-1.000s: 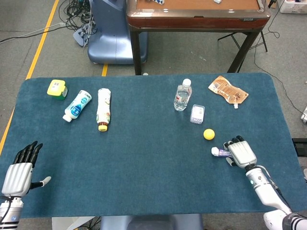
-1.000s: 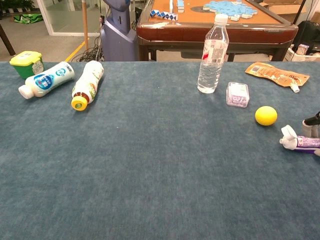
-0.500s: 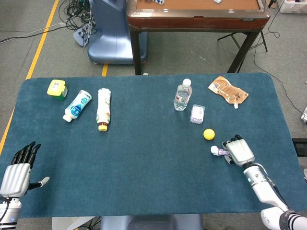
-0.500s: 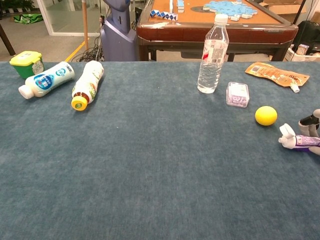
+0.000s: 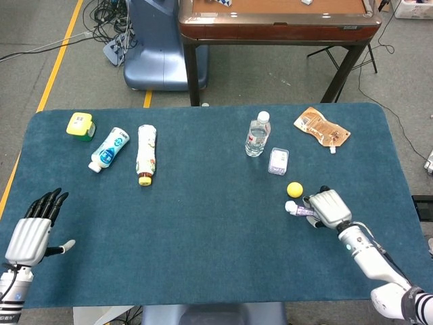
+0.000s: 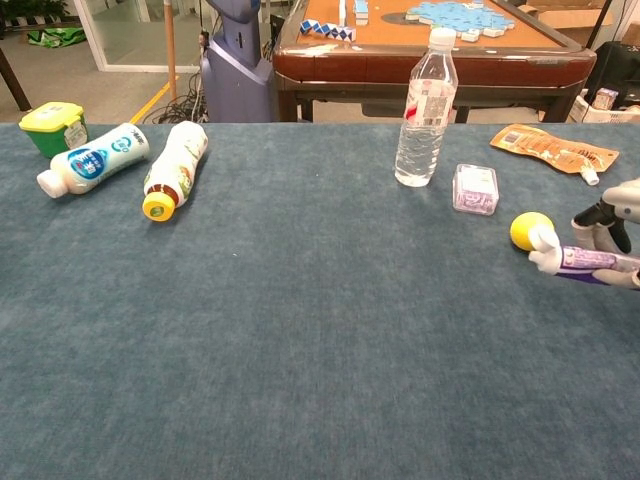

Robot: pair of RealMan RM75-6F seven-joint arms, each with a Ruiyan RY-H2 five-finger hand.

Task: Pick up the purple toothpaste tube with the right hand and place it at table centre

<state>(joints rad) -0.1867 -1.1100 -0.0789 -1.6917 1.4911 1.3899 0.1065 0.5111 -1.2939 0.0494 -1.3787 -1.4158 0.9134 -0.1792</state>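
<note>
My right hand [image 5: 327,208] grips the purple toothpaste tube [image 5: 299,210] on the right side of the blue table [image 5: 203,223]. The tube's white cap points left, just below the yellow ball [image 5: 294,189]. In the chest view the tube [image 6: 578,261] hangs lifted off the cloth, its cap overlapping the ball [image 6: 526,229], with my right hand [image 6: 615,228] at the frame's right edge. My left hand [image 5: 32,232] hovers at the table's near left corner, fingers spread, holding nothing.
A water bottle [image 5: 257,133], a small clear box [image 5: 278,161] and an orange pouch [image 5: 321,126] lie at the back right. Two lying bottles [image 5: 108,149] [image 5: 145,153] and a yellow-green jar [image 5: 80,125] occupy the back left.
My right hand has lifted the tube off the cloth and carried it left, up beside the yellow ball. My left hand has shifted slightly forward.
</note>
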